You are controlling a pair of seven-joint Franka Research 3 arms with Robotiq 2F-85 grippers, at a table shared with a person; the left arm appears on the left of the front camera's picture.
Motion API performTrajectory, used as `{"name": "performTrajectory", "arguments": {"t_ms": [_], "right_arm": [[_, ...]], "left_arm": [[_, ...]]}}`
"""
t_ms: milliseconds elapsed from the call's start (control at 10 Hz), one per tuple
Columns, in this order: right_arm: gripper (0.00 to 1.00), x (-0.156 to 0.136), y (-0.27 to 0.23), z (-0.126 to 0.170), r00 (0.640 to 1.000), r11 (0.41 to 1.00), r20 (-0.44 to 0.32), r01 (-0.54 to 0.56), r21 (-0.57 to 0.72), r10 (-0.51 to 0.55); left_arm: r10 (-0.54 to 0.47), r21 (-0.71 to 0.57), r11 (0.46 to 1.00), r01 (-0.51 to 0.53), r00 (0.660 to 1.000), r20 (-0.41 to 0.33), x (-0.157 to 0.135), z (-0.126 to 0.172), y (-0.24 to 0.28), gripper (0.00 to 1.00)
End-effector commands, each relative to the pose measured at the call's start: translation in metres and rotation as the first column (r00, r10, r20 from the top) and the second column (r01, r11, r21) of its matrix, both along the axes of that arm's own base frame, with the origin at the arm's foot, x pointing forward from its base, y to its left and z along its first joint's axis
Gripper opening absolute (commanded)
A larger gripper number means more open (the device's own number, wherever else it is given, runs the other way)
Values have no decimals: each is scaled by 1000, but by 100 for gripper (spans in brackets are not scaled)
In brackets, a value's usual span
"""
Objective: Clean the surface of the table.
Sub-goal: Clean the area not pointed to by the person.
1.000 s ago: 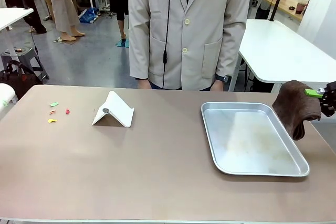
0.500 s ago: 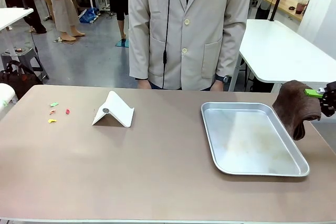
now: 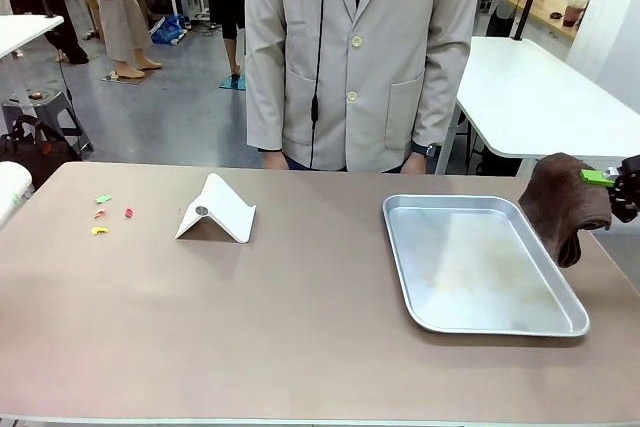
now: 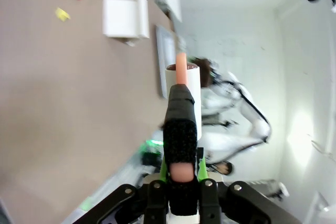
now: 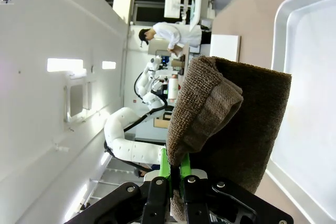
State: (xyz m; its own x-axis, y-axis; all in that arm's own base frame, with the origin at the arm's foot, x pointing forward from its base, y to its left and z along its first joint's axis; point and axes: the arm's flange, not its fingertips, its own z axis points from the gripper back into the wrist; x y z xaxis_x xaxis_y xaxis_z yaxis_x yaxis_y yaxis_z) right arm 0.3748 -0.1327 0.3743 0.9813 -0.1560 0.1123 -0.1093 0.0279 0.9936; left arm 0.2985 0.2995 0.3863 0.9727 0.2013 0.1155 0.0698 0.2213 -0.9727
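Now, at the taupe table [image 3: 300,317], right hand [image 5: 175,167] grips cloth [image 3: 565,202], left hand [image 4: 181,170] a roller [image 4: 185,85].

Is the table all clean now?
Not yet. Nothing looks cleaned so far: little coloured scraps lie on the table near the white folded stand. In hand: the right gripper has its fingers shut on a brown cloth beside the tray, and the left gripper clamps a roller-like tool. Left to do: clearing those scraps and wiping the top.
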Motion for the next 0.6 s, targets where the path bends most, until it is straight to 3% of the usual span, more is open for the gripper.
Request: {"name": "performTrajectory", "arguments": {"t_ms": [0, 300, 500], "right_arm": [[7, 0, 1, 5, 1000, 1000, -5, 0, 1, 0], [7, 0, 1, 5, 1000, 1000, -5, 0, 1, 0], [7, 0, 1, 5, 1000, 1000, -5, 0, 1, 0]], "left_arm": [[69, 151, 986, -72, 997, 27, 6, 6, -15, 21], [129, 251, 960, -126, 992, 4, 16, 8, -9, 21], [167, 318, 937, -147, 985, -37, 34, 4, -12, 1]]}}
